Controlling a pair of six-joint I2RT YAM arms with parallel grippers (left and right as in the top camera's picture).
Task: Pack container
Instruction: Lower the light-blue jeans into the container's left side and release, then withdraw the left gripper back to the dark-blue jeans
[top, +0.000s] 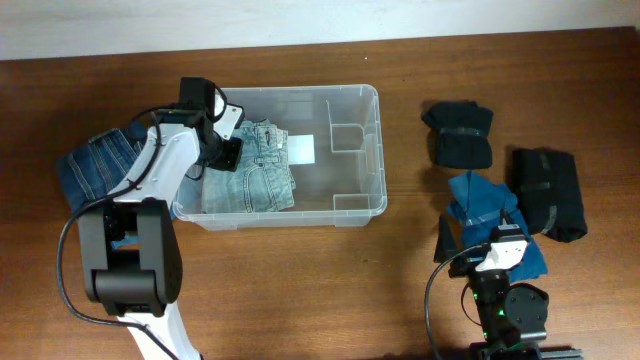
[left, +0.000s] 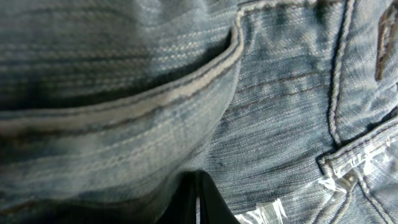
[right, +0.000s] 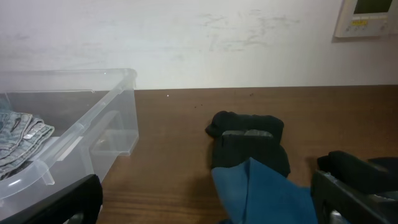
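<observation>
Container (top: 377, 150) holds folded jeans (top: 255, 182); left tool (top: 226, 152) on them, grip unclear; right tool (right: 205, 198) wide.

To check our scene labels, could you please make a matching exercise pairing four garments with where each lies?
Things:
1. light jeans
2. dark denim
3. rolled black bundle
4. blue cloth

Places:
A. right of the container, farthest back
B. left of the container, outside it
C. right of the container, nearest the front
D. inside the container

Pairs: 1-D, 2-B, 3-A, 4-C
</observation>
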